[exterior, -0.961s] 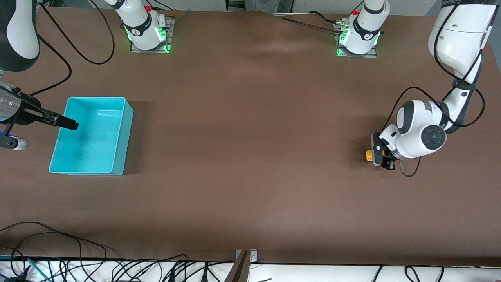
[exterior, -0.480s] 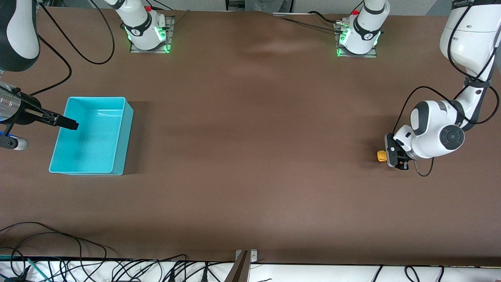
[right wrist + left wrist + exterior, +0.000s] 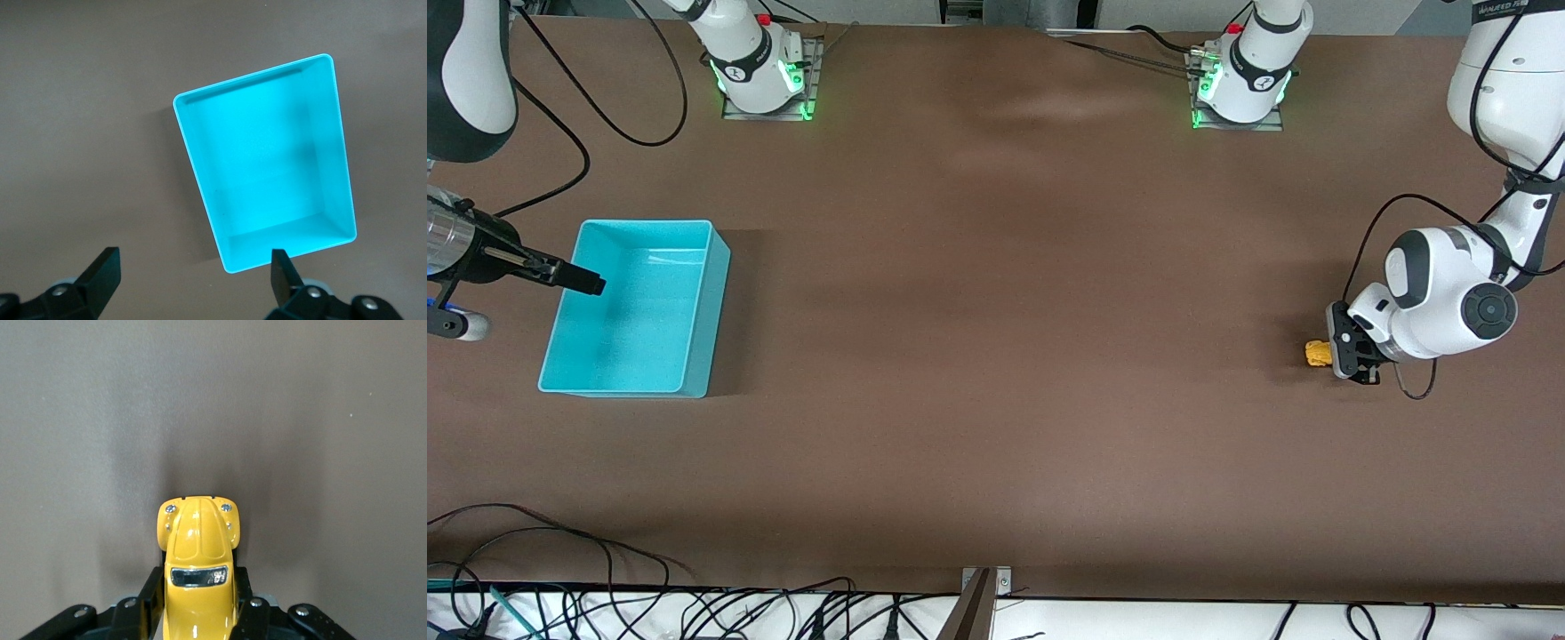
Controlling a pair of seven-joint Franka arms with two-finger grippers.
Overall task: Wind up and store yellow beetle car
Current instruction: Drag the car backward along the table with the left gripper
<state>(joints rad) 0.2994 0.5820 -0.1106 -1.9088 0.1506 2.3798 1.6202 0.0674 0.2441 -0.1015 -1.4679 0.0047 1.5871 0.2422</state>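
The yellow beetle car (image 3: 1317,353) is tiny, rounded and yellow-orange, with a dark window. It is down at the brown table's surface near the left arm's end. My left gripper (image 3: 1341,356) is shut on its sides. In the left wrist view the car (image 3: 198,547) sticks out forward from between the black fingers (image 3: 149,603). The turquoise bin (image 3: 710,293) stands empty near the right arm's end. My right gripper (image 3: 592,285) is open and empty, hovering over the bin's rim; the bin (image 3: 267,167) fills the right wrist view ahead of that gripper (image 3: 193,273).
Both arm bases (image 3: 760,67) stand at the table's edge farthest from the front camera. Cables (image 3: 560,587) lie along the edge nearest it. A bracket (image 3: 983,591) sits at the middle of that edge.
My left gripper has drawn the yellow car along the table toward the left arm's end, away from the bin. The right arm has not moved.
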